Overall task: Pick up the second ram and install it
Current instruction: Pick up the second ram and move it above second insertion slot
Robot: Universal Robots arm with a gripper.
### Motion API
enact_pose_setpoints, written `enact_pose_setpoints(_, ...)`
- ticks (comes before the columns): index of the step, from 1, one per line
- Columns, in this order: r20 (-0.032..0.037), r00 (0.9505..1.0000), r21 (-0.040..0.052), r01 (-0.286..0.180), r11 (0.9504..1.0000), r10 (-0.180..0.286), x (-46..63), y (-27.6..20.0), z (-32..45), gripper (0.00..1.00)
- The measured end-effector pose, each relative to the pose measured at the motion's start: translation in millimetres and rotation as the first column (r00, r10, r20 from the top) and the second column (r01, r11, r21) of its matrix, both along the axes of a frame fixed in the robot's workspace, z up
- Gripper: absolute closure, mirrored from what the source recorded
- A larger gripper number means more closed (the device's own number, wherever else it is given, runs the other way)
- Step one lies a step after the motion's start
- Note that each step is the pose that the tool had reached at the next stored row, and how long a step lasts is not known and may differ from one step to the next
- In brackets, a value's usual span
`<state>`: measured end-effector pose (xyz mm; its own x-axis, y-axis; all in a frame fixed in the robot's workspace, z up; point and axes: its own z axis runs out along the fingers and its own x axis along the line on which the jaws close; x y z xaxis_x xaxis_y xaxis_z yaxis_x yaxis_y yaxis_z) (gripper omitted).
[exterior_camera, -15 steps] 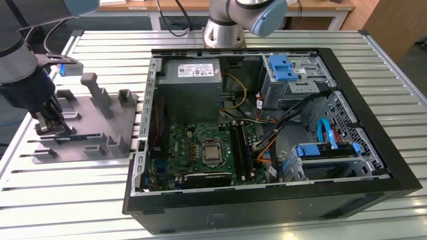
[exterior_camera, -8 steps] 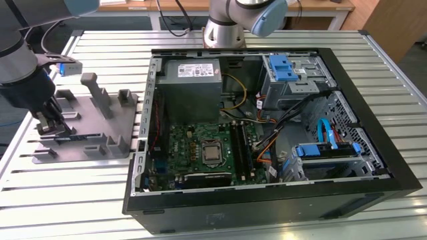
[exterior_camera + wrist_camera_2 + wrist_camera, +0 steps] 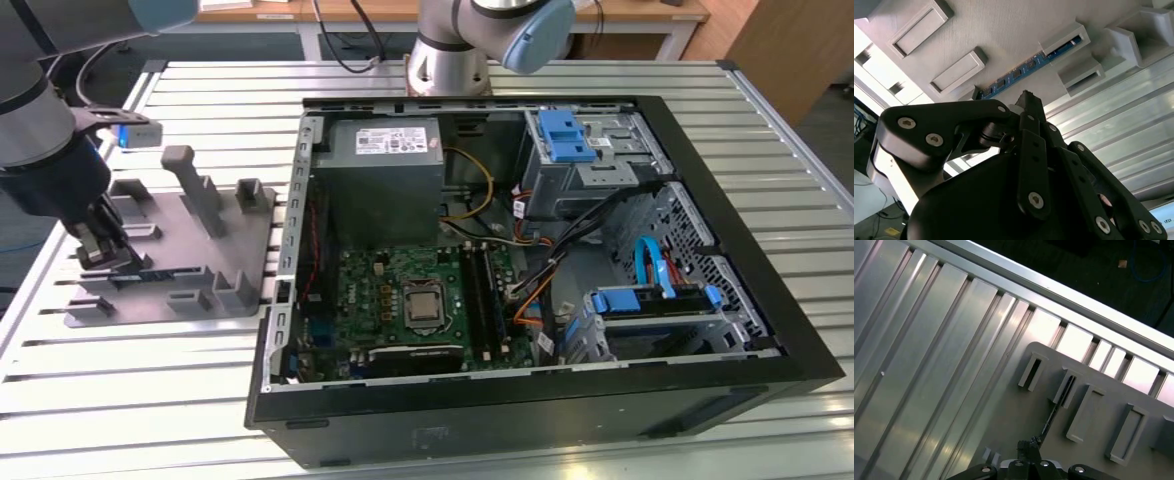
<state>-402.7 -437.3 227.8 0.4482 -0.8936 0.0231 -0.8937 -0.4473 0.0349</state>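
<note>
The second ram is a thin blue strip with black chips, standing on edge in slots of the grey holder tray. In the exterior view it is a dark strip near the tray's front, on that view's left. My gripper hangs low over the tray, just beside the strip. In the second wrist view its fingertips meet in a point a short way from the strip, apart from it. In the first wrist view the ram is a thin dark line ahead of the gripper.
An open black computer case lies on the slatted metal table, on the exterior view's right. Its green motherboard holds long black slots. Upright posts rise from the tray. A second arm's base stands behind the case.
</note>
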Motion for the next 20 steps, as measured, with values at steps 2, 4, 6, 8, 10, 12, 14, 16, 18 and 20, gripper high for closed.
enact_pose_setpoints(2,0.0000,0.9999,0.0000,-0.011,0.9999,0.011,0.0,0.0,0.0,0.90)
enact_pose_setpoints(4,0.0001,0.9997,0.0000,-0.024,0.9997,0.024,0.0,0.0,0.0,0.90)
enact_pose_setpoints(6,0.0001,0.9993,0.0001,-0.037,0.9993,0.037,0.0,0.0,0.0,0.90)
enact_pose_setpoints(8,0.0000,0.9987,0.0000,-0.051,0.9987,0.051,0.0,0.0,0.0,0.90)
enact_pose_setpoints(10,0.0000,0.9977,0.0000,-0.068,0.9977,0.068,0.0,0.0,0.0,0.90)
enact_pose_setpoints(12,-0.0001,0.9975,0.0002,-0.071,0.9975,0.071,0.0,0.0,-0.1,0.90)
enact_pose_setpoints(14,0.0002,0.9979,0.0029,-0.064,0.9979,0.064,-0.1,0.1,-0.7,0.90)
enact_pose_setpoints(16,0.0005,0.9992,0.0068,-0.039,0.9992,0.039,0.0,0.0,-1.4,0.90)
enact_pose_setpoints(18,0.0005,0.9999,0.0104,-0.012,0.9999,0.012,0.0,0.0,-2.0,0.90)
enact_pose_setpoints(20,0.0005,0.9999,0.0138,0.014,0.9998,-0.014,0.0,0.0,-2.6,0.90)
